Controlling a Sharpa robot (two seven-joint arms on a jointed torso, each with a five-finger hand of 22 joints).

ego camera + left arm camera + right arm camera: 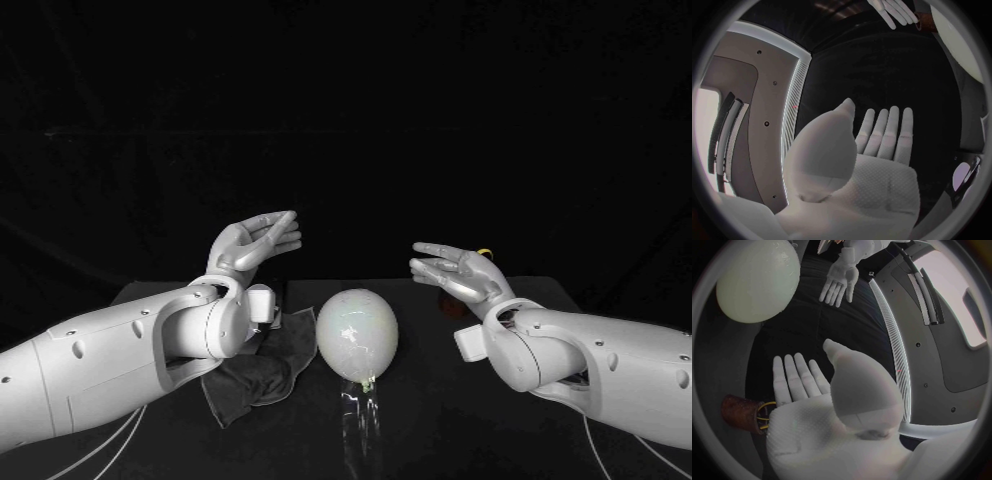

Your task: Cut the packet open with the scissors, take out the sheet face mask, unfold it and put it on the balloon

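The left hand [257, 243] and right hand [459, 270] hang spread and empty. The balloon [358, 335] lies between them, its long axis pointing away from the robot.

A pale, egg-shaped balloon [359, 333] lies in the middle of a black table [433, 440]. Just beside it, towards the robot's left arm, sits a dark grey crumpled sheet [267, 375], partly under that arm. Both hands are raised above the table with fingers apart, holding nothing: the left hand [257, 240] palm inward, the right hand [459, 268] facing it. A small brown and yellow thing [483, 253] peeks out behind the right hand, mostly hidden.
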